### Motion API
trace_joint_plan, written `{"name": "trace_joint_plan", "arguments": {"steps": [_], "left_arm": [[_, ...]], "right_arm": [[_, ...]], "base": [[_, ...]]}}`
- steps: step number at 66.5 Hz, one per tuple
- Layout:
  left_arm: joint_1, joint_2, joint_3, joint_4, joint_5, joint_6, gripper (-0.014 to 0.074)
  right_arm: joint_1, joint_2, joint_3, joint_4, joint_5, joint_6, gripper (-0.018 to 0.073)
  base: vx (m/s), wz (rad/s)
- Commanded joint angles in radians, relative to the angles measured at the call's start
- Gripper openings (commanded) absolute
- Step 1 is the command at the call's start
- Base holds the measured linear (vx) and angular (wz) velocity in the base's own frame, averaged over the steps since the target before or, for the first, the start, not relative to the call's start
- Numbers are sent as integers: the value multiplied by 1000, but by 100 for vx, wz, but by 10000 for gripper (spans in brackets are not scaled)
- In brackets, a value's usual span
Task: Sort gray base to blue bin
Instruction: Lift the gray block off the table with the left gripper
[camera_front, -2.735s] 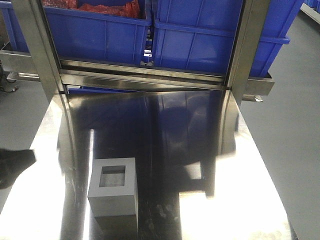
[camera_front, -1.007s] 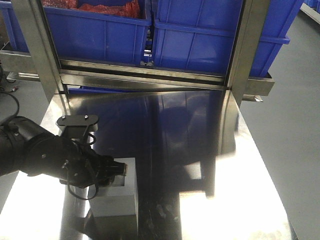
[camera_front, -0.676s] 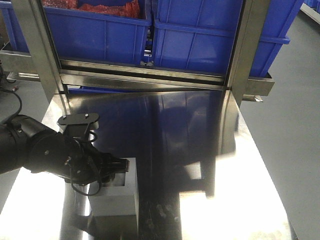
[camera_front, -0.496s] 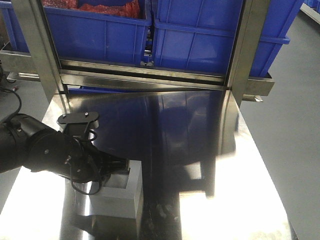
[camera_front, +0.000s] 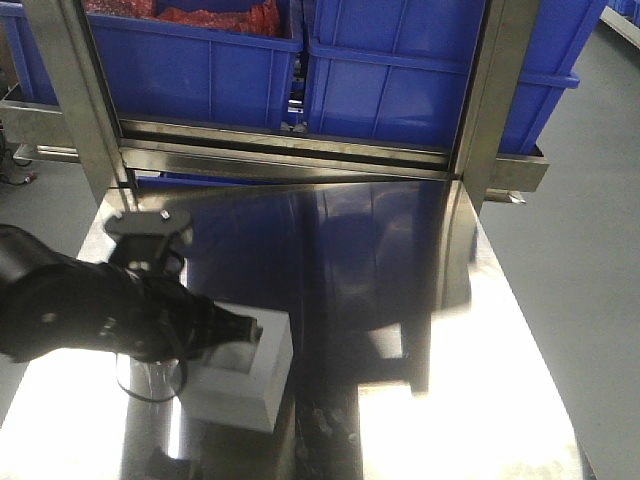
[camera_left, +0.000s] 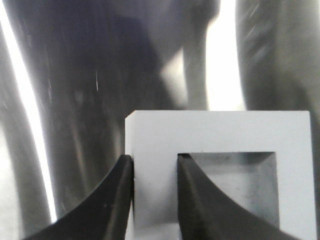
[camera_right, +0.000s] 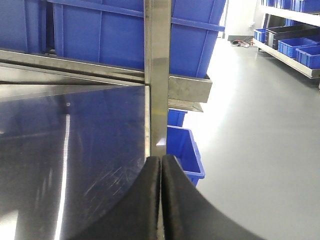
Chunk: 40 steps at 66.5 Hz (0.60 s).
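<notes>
Okay, left claw (camera_left: 154, 161) clamped on the gray base (camera_left: 220, 131) wall, one finger outside, one in the recess, block near-left just above the steel tabletop (camera_front: 470, 400), well apart from the blue crates (camera_front: 420, 80); right claw (camera_right: 161, 161) closed, empty.

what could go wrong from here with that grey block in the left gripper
1. The left gripper pinches only one thin wall of the matte gray cube-shaped block, off-centre. It could swing or slip from the smooth black fingers.
2. The stainless steel frame rail crosses the far edge of the shiny steel table. A lifted block might clip it.
</notes>
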<state>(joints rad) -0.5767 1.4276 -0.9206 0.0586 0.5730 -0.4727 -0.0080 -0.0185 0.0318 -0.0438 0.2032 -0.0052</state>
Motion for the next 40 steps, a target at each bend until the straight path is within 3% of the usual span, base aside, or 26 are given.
{"name": "trace_joint_plan", "arguments": {"steps": [1,10,22,30,40], "left_arm": [[-5,-125,-29,45,-73,-3,-7],[-5,-248,-8,107,-107,-3,-7],[-5,-467,119,157,-251,-3,-7],[-5,-643,226,178,-335,-3,-7],[-5,-848,351,182,-360,22,-7]], "right_arm": [[3,-8,5,-9,-76,-7,-5],[3,-8,5,-9,-76,-7,-5],[3,-8,5,-9,-76,-7,-5],[3,-8,5,-9,-76,-7,-5],[3,-8,5,-9,-76,-7,-5]], "base": [[0,0],[0,0],[0,0],[0,0],[0,0]]}}
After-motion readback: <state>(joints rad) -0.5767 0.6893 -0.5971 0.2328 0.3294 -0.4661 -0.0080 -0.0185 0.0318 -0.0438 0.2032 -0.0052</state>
